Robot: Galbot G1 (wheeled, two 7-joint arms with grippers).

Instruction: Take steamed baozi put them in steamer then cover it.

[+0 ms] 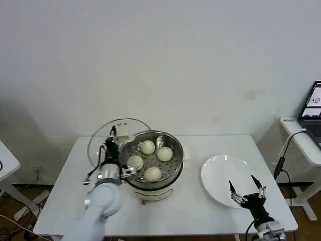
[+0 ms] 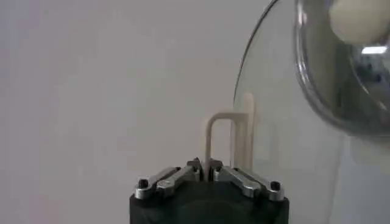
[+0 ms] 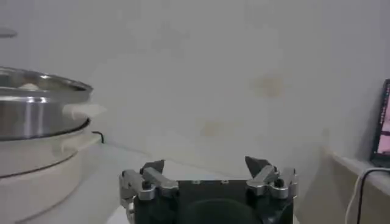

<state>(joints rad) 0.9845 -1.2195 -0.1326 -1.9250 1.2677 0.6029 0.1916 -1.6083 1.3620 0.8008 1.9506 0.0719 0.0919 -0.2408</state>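
I am working the cover step now: all four steamed baozi [image 1: 150, 160] are sitting in the steamer [image 1: 169, 173] in the middle of the worktop [image 1: 200, 211], on its perforated tray. My left claw [image 1: 113, 136] is pinching tight on the cream loop handle [image 2: 222, 137] of the glass lid [image 1: 98, 143], which is held tilted in the air, up and to the left of the steamer, its edge near or against the steel wall; I cannot tell which.

To do this well, I am thinking lift first, then carry across, so the glass rim is clearing the steel rim before I am levelling it. The handle is thin, so the lid may swing in the grip; I am planning a slow move and a flat, centred set-down.

My right claw [image 1: 248, 190] is waiting with fingers spread wide over the near edge of the white plate [image 1: 220, 173], well apart from the steamer.
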